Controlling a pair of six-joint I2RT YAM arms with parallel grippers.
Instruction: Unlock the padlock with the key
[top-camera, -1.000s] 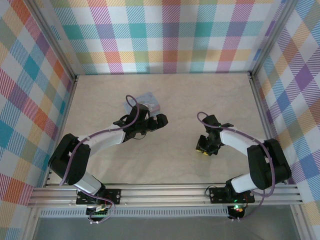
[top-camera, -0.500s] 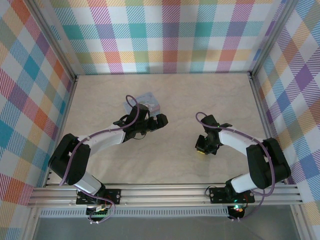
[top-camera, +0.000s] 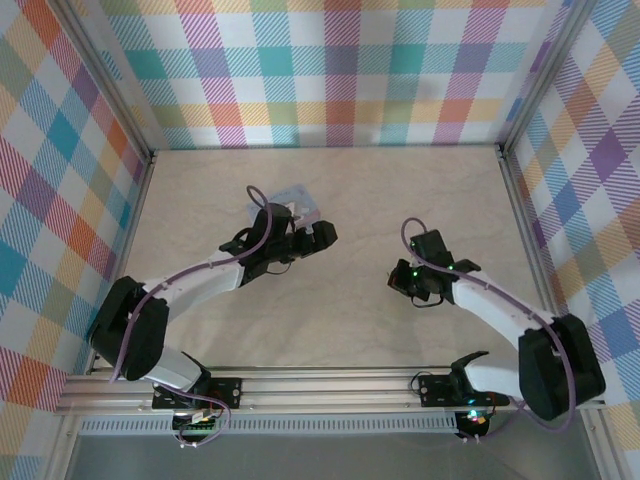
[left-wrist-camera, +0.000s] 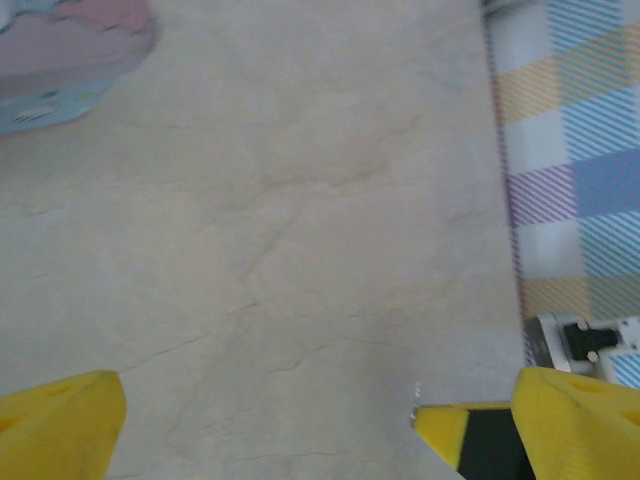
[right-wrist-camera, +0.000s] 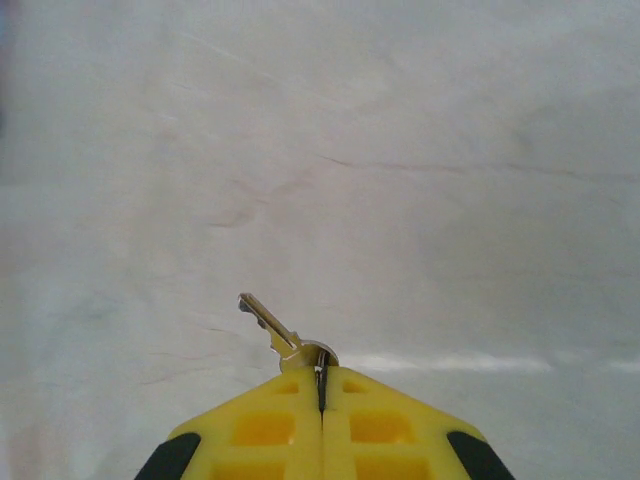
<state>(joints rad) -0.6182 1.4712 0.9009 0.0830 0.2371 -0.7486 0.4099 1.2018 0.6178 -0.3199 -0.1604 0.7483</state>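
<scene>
My right gripper (right-wrist-camera: 321, 385) is shut on the head of the small metal key (right-wrist-camera: 270, 325). The key's blade sticks out up and to the left, above the bare table. In the top view the right gripper (top-camera: 396, 283) hangs right of centre, pointing left. My left gripper (top-camera: 308, 236) stands open just in front of the pale blue tin (top-camera: 301, 196). In the left wrist view its yellow fingers (left-wrist-camera: 60, 425) are spread wide over bare table with the right gripper's fingertip showing between them, and the tin (left-wrist-camera: 60, 50) lies at the top left. The padlock is out of view.
Checked walls enclose the marbled table (top-camera: 340, 320) on three sides. An aluminium rail (top-camera: 330, 385) runs along the near edge by the arm bases. The wall's foot (left-wrist-camera: 560, 200) shows at the right of the left wrist view.
The right gripper closed on the key, then rose off the table and swung slightly up and left. The left gripper edged toward the tin, still open.
</scene>
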